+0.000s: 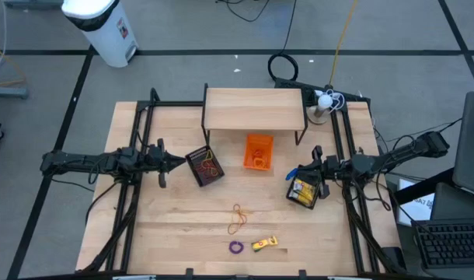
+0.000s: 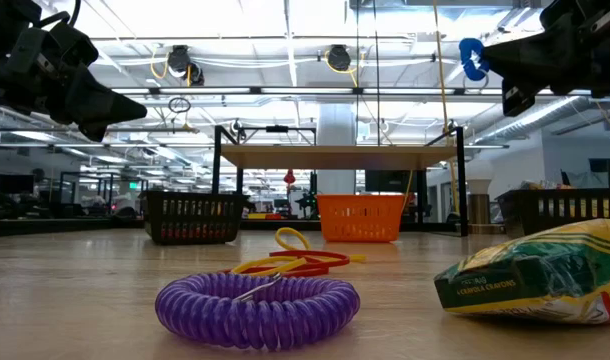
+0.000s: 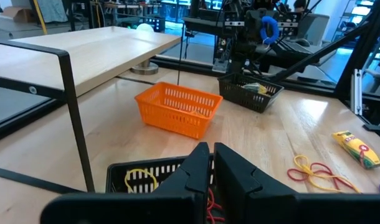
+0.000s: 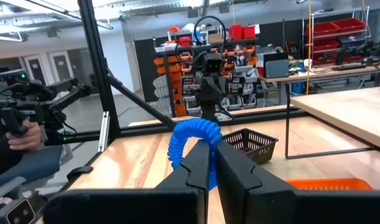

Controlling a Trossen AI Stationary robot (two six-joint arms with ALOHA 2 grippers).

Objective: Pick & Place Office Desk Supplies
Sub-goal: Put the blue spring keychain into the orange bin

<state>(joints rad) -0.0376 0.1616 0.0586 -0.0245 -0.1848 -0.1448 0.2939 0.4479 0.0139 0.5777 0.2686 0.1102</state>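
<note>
- Two grippers are up off the table: the right gripper (image 4: 210, 163) has its fingers pinched together on a blue coil ring (image 4: 191, 148), carried above the black basket (image 1: 305, 190) on the right side, which already holds a yellow crayon box (image 1: 301, 191).
- Left gripper (image 3: 212, 163) hangs over the other black basket (image 1: 205, 166); its fingers look all but together and I see nothing between them. Yellow and red rubber bands (image 3: 139, 179) lie inside that basket.
- My guess is the step in hand is dropping the blue ring into the orange basket; that calls for lowering over the rim and parting the fingers.
- Loose supplies wait near the table's front edge: a tangle of orange and yellow rubber bands (image 1: 237, 220), a purple coil ring (image 1: 235, 247) and a small yellow-and-green crayon pack (image 1: 265, 243) just beside it.
- An orange basket (image 1: 258, 151) sits in the middle, in front of a low wooden shelf (image 1: 254, 109) on black legs.
- Nothing blocks the right basket from above; the shelf's legs stand close behind both arms.
- Off the table, a person's hand (image 4: 23, 134) holds a controller.
</note>
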